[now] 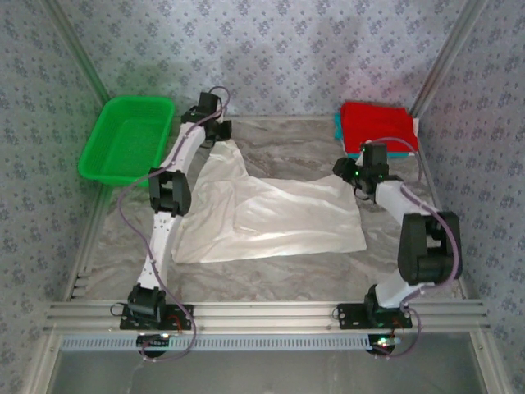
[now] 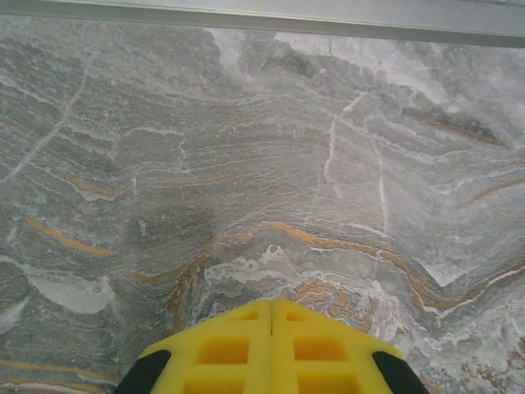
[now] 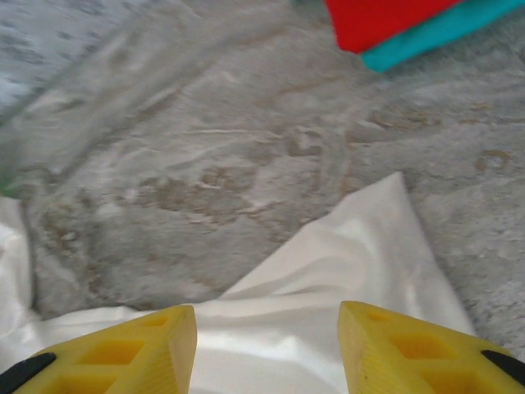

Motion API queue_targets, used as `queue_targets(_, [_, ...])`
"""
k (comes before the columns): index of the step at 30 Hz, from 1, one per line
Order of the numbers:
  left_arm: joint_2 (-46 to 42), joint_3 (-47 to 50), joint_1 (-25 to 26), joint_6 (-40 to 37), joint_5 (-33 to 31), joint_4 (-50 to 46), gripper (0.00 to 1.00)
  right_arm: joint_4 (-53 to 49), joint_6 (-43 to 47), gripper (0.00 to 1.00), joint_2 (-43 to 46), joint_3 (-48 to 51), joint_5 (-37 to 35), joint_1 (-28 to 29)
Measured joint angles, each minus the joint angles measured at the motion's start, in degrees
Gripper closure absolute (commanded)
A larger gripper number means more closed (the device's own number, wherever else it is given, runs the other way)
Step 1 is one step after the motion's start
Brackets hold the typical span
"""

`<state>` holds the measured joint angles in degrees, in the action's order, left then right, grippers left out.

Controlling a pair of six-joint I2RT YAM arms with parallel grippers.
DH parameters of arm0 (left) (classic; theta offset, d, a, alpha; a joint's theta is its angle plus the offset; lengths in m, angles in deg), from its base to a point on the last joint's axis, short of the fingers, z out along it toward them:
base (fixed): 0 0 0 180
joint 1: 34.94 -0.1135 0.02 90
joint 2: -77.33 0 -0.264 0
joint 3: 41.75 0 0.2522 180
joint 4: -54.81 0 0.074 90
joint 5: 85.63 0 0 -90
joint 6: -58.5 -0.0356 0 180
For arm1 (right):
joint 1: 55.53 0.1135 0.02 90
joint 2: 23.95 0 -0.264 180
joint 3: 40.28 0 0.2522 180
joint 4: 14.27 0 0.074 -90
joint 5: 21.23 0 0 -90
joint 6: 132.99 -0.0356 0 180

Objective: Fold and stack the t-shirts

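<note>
**Closed on the left, spread on the right**

Nearest the lens in the left wrist view, the left claw (image 2: 272, 305) is pressed tight together, with marbled bench (image 2: 246, 164) ahead; whether cloth is pinched inside cannot be told. The top view places that claw at the far-left corner of the white t-shirt (image 1: 279, 217), near the green basket (image 1: 127, 135). The shirt lies spread across the middle of the bench. In the right wrist view the right claw (image 3: 264, 310) stands apart above the shirt's pointed corner, gripping nothing. Beyond it, far right, a folded red shirt (image 3: 385, 16) lies on a teal shirt (image 3: 443, 37), apart from the white one.
</note>
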<state>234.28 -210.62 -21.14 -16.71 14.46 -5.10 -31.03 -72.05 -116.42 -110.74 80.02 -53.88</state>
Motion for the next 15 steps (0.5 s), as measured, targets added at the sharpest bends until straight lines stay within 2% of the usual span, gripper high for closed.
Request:
queue_targets(6, [-5.0, 0.0, 0.3, -1.2, 0.0, -0.4, 1.0, -6.5, 0.0, 0.38, -10.1, -10.2, 1.4, -2.9])
queue_targets(15, [-13.9, -1.7, 1.4, -3.8, 0.2, -0.4, 1.0, -15.5, 0.0, 0.4, -19.5, -20.5, 1.1, -5.0])
